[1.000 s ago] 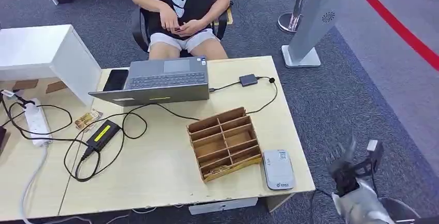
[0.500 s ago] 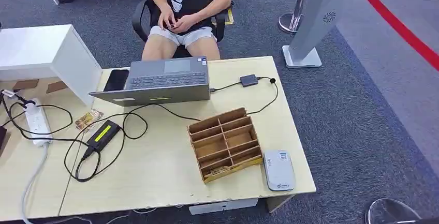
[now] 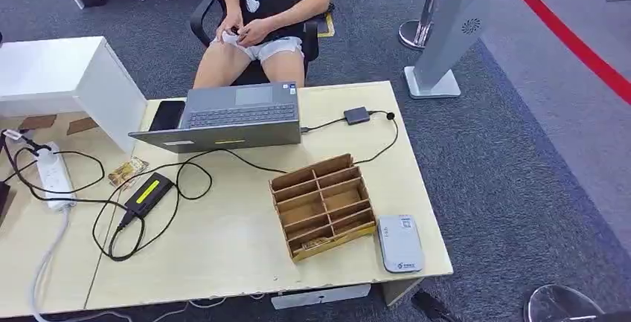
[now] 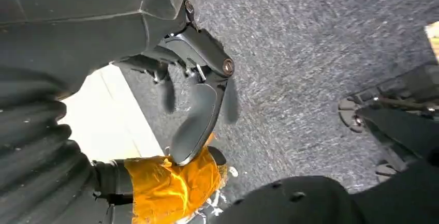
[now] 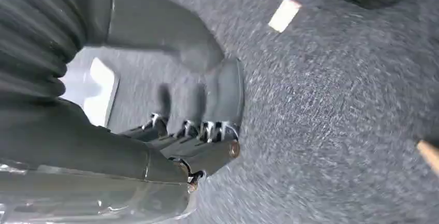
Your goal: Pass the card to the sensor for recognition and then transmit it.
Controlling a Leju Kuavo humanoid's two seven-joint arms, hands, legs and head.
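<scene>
A grey card sensor (image 3: pixel 400 243) lies flat at the desk's near right corner. Just left of it stands a wooden organizer (image 3: pixel 321 204) with several compartments; something small and flat, possibly the card (image 3: pixel 316 245), lies in its front row. My left hand (image 4: pixel 199 105) hangs over grey carpet with its fingers loose and nothing in them. My right hand (image 5: pixel 207 110) also hangs above the carpet, its fingers curled and blurred, holding nothing.
A person (image 3: pixel 260 10) sits behind the desk (image 3: pixel 223 255), hands in lap. An open laptop (image 3: pixel 231 117), a black phone (image 3: pixel 167 114), a charger (image 3: pixel 149 192) with looping cables and a power strip (image 3: pixel 52 177) lie on it. A grey stand (image 3: pixel 446 32) rises at the right.
My right hand, raised beside the desk's right corner one second ago, has dropped out of the head view. The person has shifted slightly to the left in the chair.
</scene>
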